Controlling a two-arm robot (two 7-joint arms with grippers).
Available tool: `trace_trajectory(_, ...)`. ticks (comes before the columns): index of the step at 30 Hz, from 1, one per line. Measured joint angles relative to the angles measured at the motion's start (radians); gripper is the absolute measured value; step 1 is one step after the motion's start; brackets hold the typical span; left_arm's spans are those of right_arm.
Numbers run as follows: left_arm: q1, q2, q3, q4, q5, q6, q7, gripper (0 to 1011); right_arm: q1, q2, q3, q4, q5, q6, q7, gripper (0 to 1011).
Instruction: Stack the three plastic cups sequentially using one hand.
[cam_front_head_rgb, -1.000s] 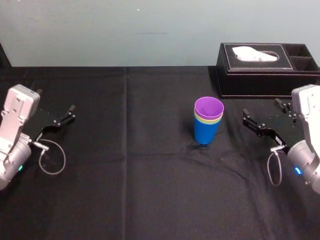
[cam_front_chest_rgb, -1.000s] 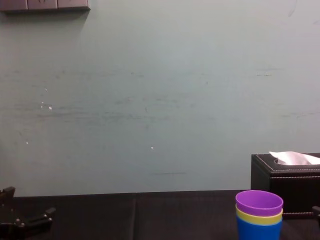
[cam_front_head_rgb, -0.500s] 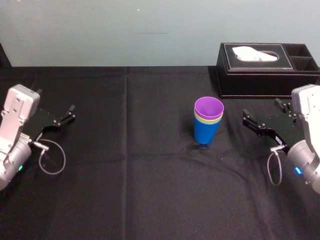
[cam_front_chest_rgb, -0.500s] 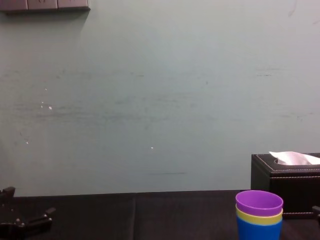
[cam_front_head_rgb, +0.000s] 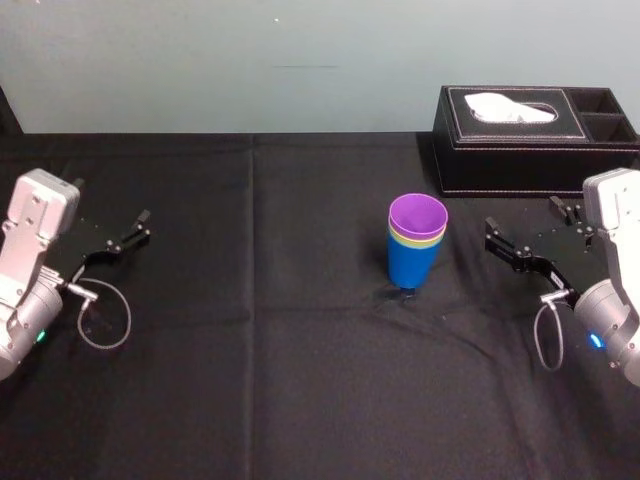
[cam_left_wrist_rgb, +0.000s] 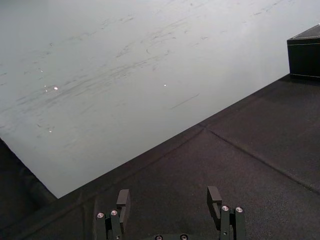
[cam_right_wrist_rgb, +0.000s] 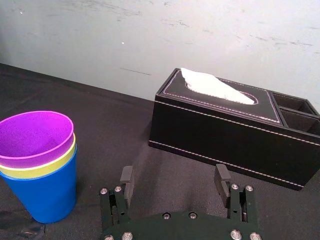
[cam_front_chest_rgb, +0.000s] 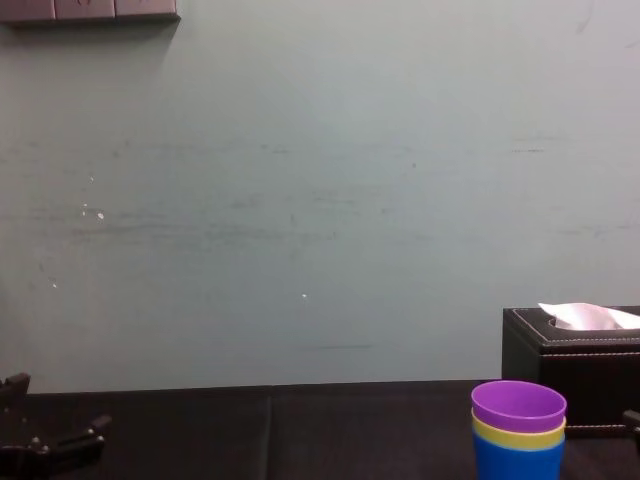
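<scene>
The right gripper (cam_right_wrist_rgb: 174, 175) sits low over the table (cam_front_head_rgb: 300, 350), jaws spread wide, holding nothing. To its left, apart from it, stands the stack (purple cup (cam_right_wrist_rgb: 35, 135) inside yellow-green cup (cam_right_wrist_rgb: 46, 168) inside blue cup (cam_right_wrist_rgb: 45, 195)). The tissue box (cam_right_wrist_rgb: 225, 130) lies beyond it. The left gripper (cam_left_wrist_rgb: 168, 192) is parked far left, jaws parted, empty.

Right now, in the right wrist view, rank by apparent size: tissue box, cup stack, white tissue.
1. black tissue box, largest.
2. cup stack, though it sits nearer the camera, which flatters it.
3. white tissue, smallest.
</scene>
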Motion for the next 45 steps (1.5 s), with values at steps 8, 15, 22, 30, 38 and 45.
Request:
trace_trajectory(8, 0.000, 0.000, 0.000, 0.000, 0.000, 0.000, 0.000, 1011, 0.000, 0.001, 0.000, 0.000, 0.001, 0.000, 0.000, 1003)
trace_trajectory(15, 0.000, 0.000, 0.000, 0.000, 0.000, 0.000, 0.000, 1011, 0.000, 0.001, 0.000, 0.000, 0.001, 0.000, 0.000, 1003)
trace_trajectory(22, 0.000, 0.000, 0.000, 0.000, 0.000, 0.000, 0.000, 1011, 0.000, 0.001, 0.000, 0.000, 0.001, 0.000, 0.000, 1003)
trace_trajectory(30, 0.000, 0.000, 0.000, 0.000, 0.000, 0.000, 0.000, 1011, 0.000, 0.001, 0.000, 0.000, 0.001, 0.000, 0.001, 1003)
trace_trajectory(38, 0.000, 0.000, 0.000, 0.000, 0.000, 0.000, 0.000, 1011, 0.000, 0.001, 0.000, 0.000, 0.001, 0.000, 0.001, 1003)
trace_trajectory(45, 0.000, 0.000, 0.000, 0.000, 0.000, 0.000, 0.000, 1011, 0.000, 0.001, 0.000, 0.000, 0.001, 0.000, 0.001, 1003)
